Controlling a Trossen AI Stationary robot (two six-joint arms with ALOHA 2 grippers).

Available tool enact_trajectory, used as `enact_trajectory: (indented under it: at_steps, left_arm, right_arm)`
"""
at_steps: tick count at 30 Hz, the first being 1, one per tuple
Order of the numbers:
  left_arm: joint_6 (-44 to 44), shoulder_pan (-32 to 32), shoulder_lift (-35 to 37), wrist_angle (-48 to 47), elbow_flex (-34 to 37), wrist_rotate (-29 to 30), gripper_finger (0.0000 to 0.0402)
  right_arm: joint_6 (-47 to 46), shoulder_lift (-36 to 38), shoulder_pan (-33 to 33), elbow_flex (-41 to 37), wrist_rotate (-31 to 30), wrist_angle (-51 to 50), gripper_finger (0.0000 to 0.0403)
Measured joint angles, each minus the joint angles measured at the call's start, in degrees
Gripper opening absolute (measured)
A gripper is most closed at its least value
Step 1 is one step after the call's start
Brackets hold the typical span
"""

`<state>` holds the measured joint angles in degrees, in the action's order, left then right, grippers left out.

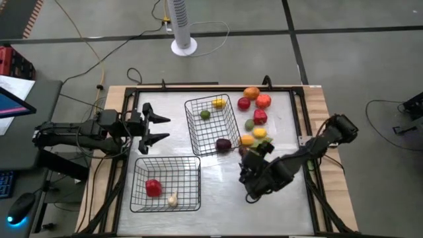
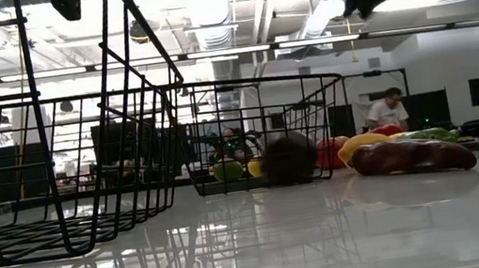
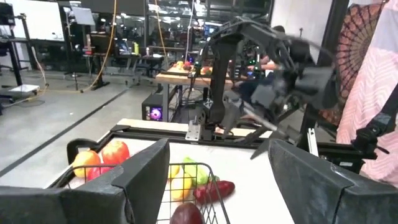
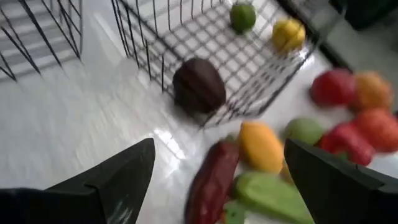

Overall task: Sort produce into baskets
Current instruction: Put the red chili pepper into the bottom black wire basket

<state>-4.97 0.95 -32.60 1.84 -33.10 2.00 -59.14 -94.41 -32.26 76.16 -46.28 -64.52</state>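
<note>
So my right claw (image 1: 250, 157) is hanging over the middle of the table with the fingers spread wide and nothing between them. Right below it a dark maroon piece (image 4: 199, 84) is sitting inside the near corner of the upper basket (image 1: 211, 125), pressed up against the wire wall. A green lime-looking one (image 4: 242, 16) and a yellow one (image 4: 288, 33) are lying farther back in that same basket.

The stuff crowding me is the loose pile just outside that basket: a long dark red chili-ish thing (image 4: 211, 180), a yellow-orange piece (image 4: 261, 146) touching it, and a green piece (image 4: 267, 196) beside that. Past those, a round green one (image 4: 305, 130) and a bunch of reds and oranges (image 4: 351, 93) are bunching up toward the far side of the table.

The lower basket (image 1: 166, 185) is holding a red piece (image 1: 153, 188) and a small whitish one (image 1: 172, 199).

My left claw (image 1: 153, 129) is waiting open and empty at the left edge, beside the upper basket.
</note>
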Motion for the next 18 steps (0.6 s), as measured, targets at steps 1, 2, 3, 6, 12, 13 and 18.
enact_trajectory:
  at_steps: [1,2,3,6,12,13,18]
  left_arm:
    - [0.0,0.0,0.0,0.0,0.0,0.0,0.0261]
    - [0.1,0.0,0.0,0.0,0.0,0.0,0.0261]
    - [0.5,0.0,0.0,0.0,0.0,0.0,0.0261]
    - [1.1,0.0,0.0,0.0,0.0,0.0,0.0261]
    - [1.1,0.0,0.0,-0.4,0.0,0.1,0.0261]
    - [1.1,0.0,0.0,-0.6,0.0,0.1,0.0261]
    - [1.1,0.0,0.0,-0.9,0.0,0.2,0.0261]
  right_arm:
    - [-1.6,0.0,-0.2,-2.0,0.2,1.4,0.0384]
    - [-2.8,0.0,-0.2,-4.3,0.8,3.2,0.0384]
    - [-3.3,0.0,0.0,-6.5,1.4,5.6,0.0384]
    - [-2.7,0.0,1.5,-13.2,3.3,14.6,0.0384]
    - [-1.6,0.0,5.3,-21.9,6.9,23.0,0.038]
    - [-1.0,0.0,5.7,-22.8,7.3,24.0,0.0377]
    - [0.0,0.0,6.8,-27.0,8.7,27.8,0.0349]
